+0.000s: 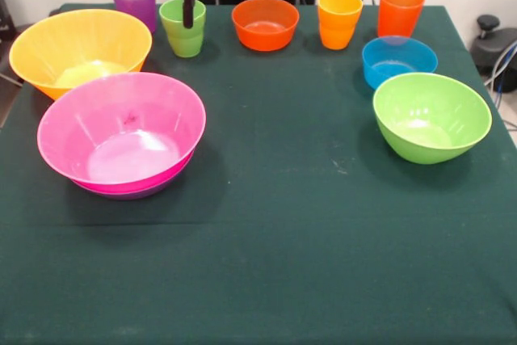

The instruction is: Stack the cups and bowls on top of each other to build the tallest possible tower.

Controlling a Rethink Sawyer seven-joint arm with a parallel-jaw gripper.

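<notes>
Nearest, the pink bowl (pixel 121 135) sits nested in the purple bowl (pixel 129 190), the only stack so far. Beyond lie the light green bowl (pixel 430 116), blue bowl (pixel 398 61) and yellow bowl (pixel 79 50). Farthest, the gripper (pixel 188 12) dips into the light green cup (pixel 183 28); I cannot tell its opening. A one-sided pinch on the rim could tip the cup against the purple cup (pixel 134 0).

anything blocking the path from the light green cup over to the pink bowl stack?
Nothing visible does. The end effector is at the light green cup. Between the cup and the pink bowl is bare table; the yellow bowl sits just beside that line, worth a margin.
</notes>
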